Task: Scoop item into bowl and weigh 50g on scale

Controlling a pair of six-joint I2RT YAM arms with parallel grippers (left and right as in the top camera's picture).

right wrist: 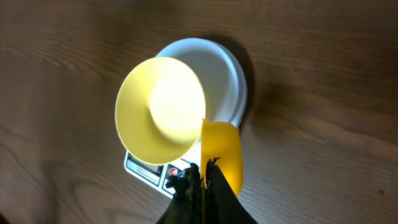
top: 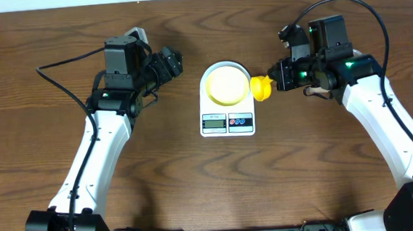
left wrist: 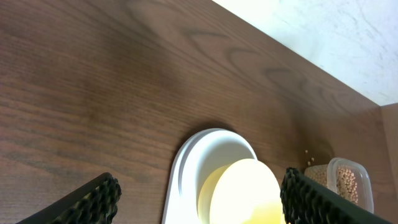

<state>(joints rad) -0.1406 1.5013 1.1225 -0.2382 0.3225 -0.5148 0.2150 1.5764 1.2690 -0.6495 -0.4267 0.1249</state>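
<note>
The white scale (top: 227,121) lies mid-table with the pale-yellow bowl (top: 227,85) on its round platform. No beans show in the bowl, which is glared out in the wrist views (right wrist: 160,111). My right gripper (top: 277,76) is shut on the handle of a bright yellow scoop (top: 261,87), whose cup hangs just right of the bowl (right wrist: 221,149). My left gripper (top: 176,62) stands open to the left of the scale, nothing between its fingers (left wrist: 93,202). Tan beans (left wrist: 347,182) lie in a clear container seen past the scale in the left wrist view.
The clear plastic container (left wrist: 356,186) stands at the right edge of the left wrist view, with a couple of loose beans (left wrist: 308,163) on the wood beside it. The table's far edge (left wrist: 298,59) runs behind the scale.
</note>
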